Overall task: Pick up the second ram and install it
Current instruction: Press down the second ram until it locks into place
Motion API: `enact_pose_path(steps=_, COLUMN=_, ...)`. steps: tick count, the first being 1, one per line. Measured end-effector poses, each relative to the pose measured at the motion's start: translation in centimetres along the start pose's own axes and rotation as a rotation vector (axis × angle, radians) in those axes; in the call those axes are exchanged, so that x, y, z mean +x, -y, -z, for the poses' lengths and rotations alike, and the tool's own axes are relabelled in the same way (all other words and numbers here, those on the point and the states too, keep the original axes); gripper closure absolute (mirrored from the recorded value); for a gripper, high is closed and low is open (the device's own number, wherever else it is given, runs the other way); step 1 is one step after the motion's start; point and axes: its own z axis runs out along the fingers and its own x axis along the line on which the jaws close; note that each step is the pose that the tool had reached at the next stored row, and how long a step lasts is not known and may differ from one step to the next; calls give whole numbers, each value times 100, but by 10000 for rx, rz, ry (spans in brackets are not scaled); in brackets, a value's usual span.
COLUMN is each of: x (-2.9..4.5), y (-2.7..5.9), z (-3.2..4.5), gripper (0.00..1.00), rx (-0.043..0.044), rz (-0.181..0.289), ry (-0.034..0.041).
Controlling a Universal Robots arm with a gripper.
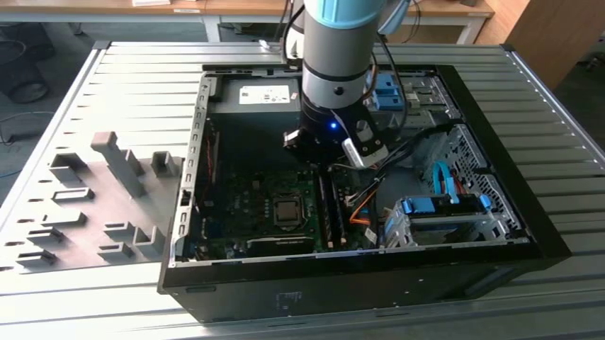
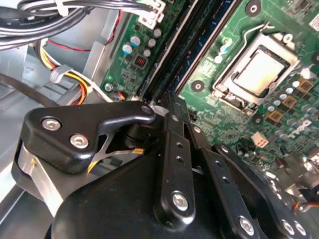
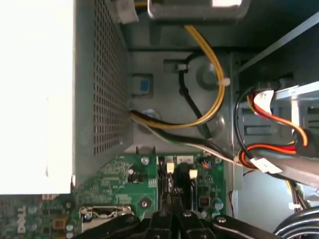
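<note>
Ribbed grey metal formed the workbench, and an open computer case lay on it at the centre of the exterior view, with a grey slotted holder at the left of that frame. Inside the case the green motherboard faced up, its bare processor near the lower middle.

Over the board's upper end stood the robot arm, reaching straight down into the case. Its gripper sat at the top end of the memory slots, and its narrow black fingers were drawn close together, in line with the slots. Whether anything thin was pinched between them could not be made out.

The second ram appeared to be the blue-green strip lying along one slot in the second wrist view, just ahead of the fingertips. Its long axis ran away from the gripper down the slot, parallel to the neighbouring black slot, toward the case's near wall in the exterior view.
</note>
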Motion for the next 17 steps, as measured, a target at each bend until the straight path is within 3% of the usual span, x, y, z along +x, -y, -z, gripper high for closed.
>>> enact_pose_path(steps=14, x=4, y=-26, z=-73, gripper=89, rx=30, rz=1, ry=-1)
enact_pose_path(steps=17, x=2, y=-31, z=-14, gripper=89, rx=3, rz=1, ry=14)
